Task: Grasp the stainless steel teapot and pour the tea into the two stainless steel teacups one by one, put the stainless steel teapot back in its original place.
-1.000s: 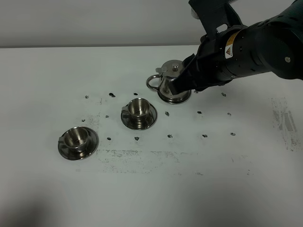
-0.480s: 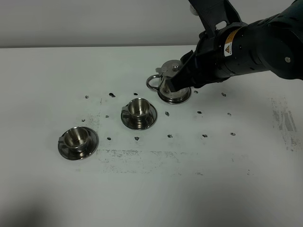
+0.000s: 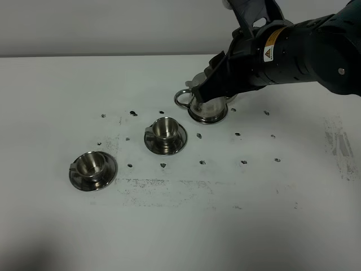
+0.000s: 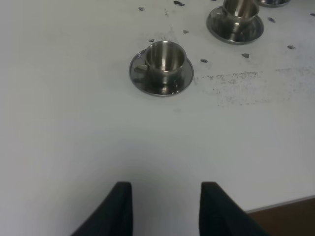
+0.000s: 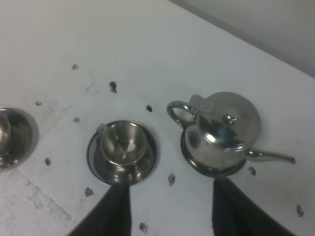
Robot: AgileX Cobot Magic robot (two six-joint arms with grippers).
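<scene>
— Table (image 3: 282, 214) first: white, broad, smudged grey near the middle. Anything big over it?
— Right arm (image 3: 299, 53), black, reaching in from two o'clock. Hides the lid and spout side of the stainless steel teapot (image 3: 207, 116) from the high camera.
— And the right gripper (image 5: 171, 189)?
— Fingers parted, nothing held between them. Hanging right over the pot, no grip on it. Much the same with the left gripper (image 4: 166, 187): fingers apart, empty, low by the table's front edge, facing the farther teacup (image 3: 92, 164) and well apart from it.
— Teapot placement?
— Upright on its flared base at one o'clock from the table's middle, lid (image 5: 231, 120) on. Long axis from handle to spout, lying nine to three: loop handle (image 3: 181, 97) out at nine o'clock, thin spout (image 5: 270, 156) at the opposite end, seen only from the right wrist.
— Neighbours?
— Nearer teacup (image 3: 165, 129) at eight o'clock from the pot, near but apart. Farther teacup further along that same eight o'clock line. Each on a round saucer (image 3: 165, 148), small side handles at roughly nine o'clock.
— Smallest bits?
— Dark specks (image 3: 198, 135) scattered around pot and cups, one just beside the nearer saucer at three o'clock.
</scene>
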